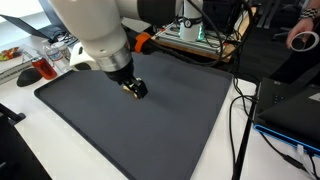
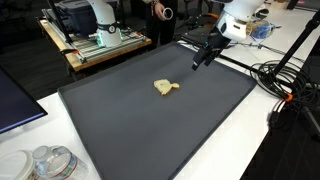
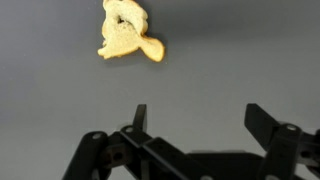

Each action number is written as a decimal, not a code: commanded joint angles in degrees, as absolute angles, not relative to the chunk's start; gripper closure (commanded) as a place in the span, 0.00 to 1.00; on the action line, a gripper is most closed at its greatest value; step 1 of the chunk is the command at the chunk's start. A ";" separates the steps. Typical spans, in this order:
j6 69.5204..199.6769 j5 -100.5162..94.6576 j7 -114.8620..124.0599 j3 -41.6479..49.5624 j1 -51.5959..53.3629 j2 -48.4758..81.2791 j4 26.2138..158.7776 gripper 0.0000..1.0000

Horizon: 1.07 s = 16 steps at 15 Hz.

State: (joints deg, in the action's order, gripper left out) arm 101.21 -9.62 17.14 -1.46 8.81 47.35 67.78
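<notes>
Eyes on the small yellow lump: it's lying loose on the dark grey mat, about mid-mat and well away from every table edge. The wrist view has it near the top of the picture, flat on the mat, nothing touching it. The gripper hangs with fingers spread wide and nothing between them. In an exterior view it hovers above the mat, toward the table's far edge, clearly apart from the lump. So no contact and no grip yet; closing that gap and taking hold all looks undone. Cables trail along one table edge, and clear plastic tubs crowd the near corner.
</notes>
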 commanded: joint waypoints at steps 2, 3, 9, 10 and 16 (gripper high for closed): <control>105.28 -4.90 6.46 -2.16 4.00 50.50 64.59 0.00; 105.75 -4.44 4.80 -2.05 3.15 50.67 64.90 0.00; 112.14 -1.48 -6.08 -2.59 -2.56 49.36 70.24 0.00; 113.45 -0.99 -7.79 -2.78 -3.51 48.64 71.89 0.00; 124.97 5.01 -18.22 -5.64 -9.80 41.17 87.31 0.00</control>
